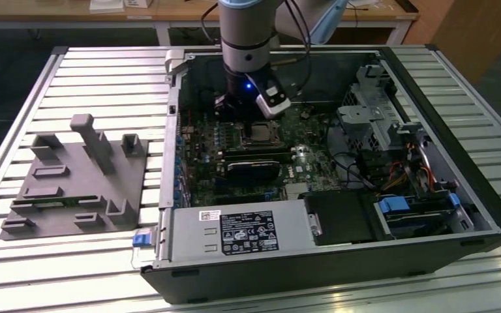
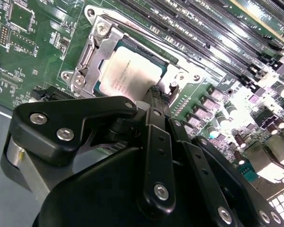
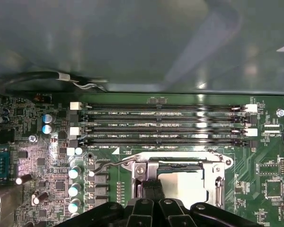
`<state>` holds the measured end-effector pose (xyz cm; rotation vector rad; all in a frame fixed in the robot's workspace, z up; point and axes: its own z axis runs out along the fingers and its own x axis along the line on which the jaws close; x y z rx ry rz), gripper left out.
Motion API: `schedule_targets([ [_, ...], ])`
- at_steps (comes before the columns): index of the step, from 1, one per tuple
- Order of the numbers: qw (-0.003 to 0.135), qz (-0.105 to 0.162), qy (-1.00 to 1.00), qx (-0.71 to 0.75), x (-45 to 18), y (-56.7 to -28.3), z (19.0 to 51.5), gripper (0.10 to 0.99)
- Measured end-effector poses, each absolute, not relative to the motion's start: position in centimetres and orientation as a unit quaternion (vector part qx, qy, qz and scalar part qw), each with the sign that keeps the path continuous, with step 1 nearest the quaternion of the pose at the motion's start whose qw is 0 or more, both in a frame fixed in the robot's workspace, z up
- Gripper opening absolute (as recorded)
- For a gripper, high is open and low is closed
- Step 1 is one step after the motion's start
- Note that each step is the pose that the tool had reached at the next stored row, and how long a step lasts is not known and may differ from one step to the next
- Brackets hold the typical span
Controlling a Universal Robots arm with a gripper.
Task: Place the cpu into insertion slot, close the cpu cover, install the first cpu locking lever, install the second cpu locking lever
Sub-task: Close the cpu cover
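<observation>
Gripper: the gripper point(image 3: 152, 185) had its two black fingertips pressed together. It hung low at the edge of the socket, at 9 o'clock of the socket in the exterior view point(image 1: 252, 112). Whether it touched the metal cannot be told.
Cpu: the cpu point(image 2: 130, 71) lay flat in the socket, its pale metal top showing.
Cpu cover: the cpu cover point(image 2: 92, 52) lay down around the chip and framed it.
Insertion slot: the insertion slot point(image 1: 243, 134) sat mid-board, partly hidden by the arm's wrist.
Locking lever: a locking lever point(image 3: 105, 165) of bent wire stuck out beside one socket corner. Whether it was latched cannot be told.
Memory slots: the memory slots point(image 3: 163, 124), long and black, ran between the socket and a case wall.
Black card: the black card point(image 1: 252, 171) lay at 6 o'clock of the socket.
Power supply: the power supply point(image 1: 237, 235), grey and labelled, sat farther out at 6 o'clock.
Drive cage: the drive cage point(image 1: 368, 120) stood at 3 o'clock, with cables beside it.
Grey fixture: the grey fixture point(image 1: 72, 176) stood outside the case at 8 o'clock.
Table: the slatted table point(image 1: 102, 72) bore the case and the fixture.
</observation>
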<state>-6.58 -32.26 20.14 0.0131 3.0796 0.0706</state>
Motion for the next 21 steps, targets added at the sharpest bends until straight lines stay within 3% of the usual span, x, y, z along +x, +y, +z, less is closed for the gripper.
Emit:
schedule_targets([
  [21,0.031,0.023,0.999,0.004,-6.5,-32.3,21.1,0.106],
])
